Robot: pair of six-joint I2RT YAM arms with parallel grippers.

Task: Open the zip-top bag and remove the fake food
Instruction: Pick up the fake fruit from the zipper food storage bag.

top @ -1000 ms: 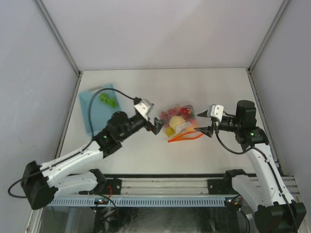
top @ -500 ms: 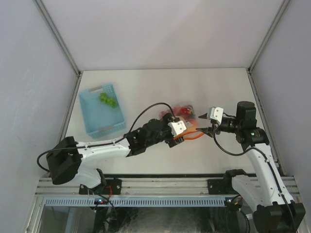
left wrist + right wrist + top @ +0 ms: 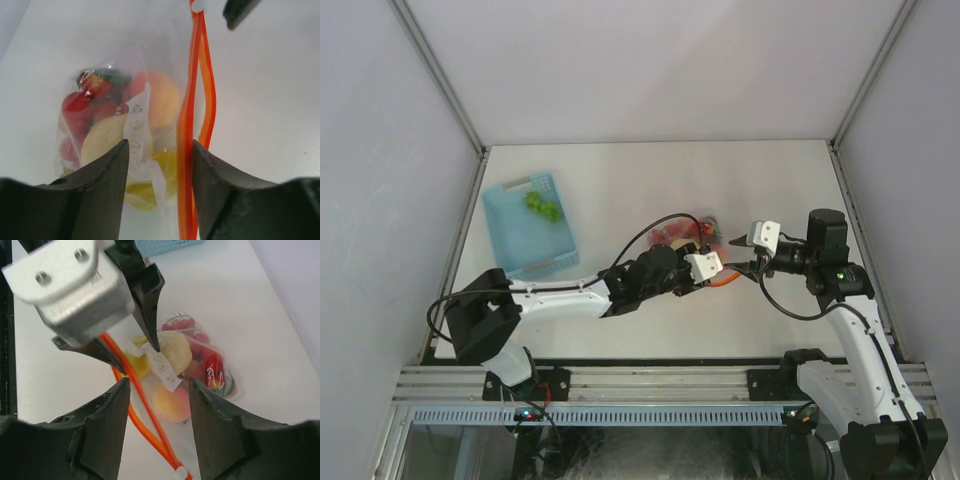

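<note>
- Two slim arms, left arm [image 3: 550,300] and right arm [image 3: 865,345]: white shells, black joint housings.
- Thin black cables [image 3: 638,232] loop off the wrists.
- Matte black tapering fingers [image 3: 100,195].
- Pale metal wrist bracket [image 3: 70,285] with two round screws.
- Small green light [image 3: 839,276] on the right arm.

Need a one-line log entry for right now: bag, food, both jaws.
zip-top bag: zip partly parted | fake food: inside bag | left jaws: open, straddling zip strip | right jaws: open at strip's end

table [image 3: 620,180]: matte white top, evenly lit | walls [image 3: 650,70]: plain pale grey, behind and at both sides of table | struts [image 3: 440,75]: grey metal, rising from table's far corners | rail [image 3: 660,385]: slotted aluminium, along table's near edge
</note>
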